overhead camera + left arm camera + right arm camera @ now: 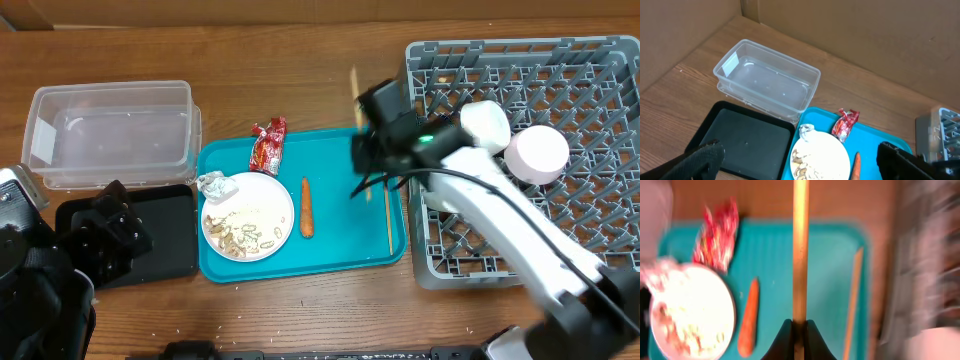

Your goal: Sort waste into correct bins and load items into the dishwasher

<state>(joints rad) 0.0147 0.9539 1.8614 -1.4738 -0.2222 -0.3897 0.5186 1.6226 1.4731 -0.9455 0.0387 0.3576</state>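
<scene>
Right gripper (799,326) is clamped on one chopstick (800,255), holding it above the teal tray (340,250), just beside the dish rack (520,55). Gripped near its middle, the chopstick could, I reckon, swing, catch the rack's grid and slip out.

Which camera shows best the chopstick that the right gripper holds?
The right wrist view: the chopstick runs up the frame's middle, clamped in the right gripper. Overhead shows only blurred parts above and below the gripper. The left wrist view does not show it.
</scene>
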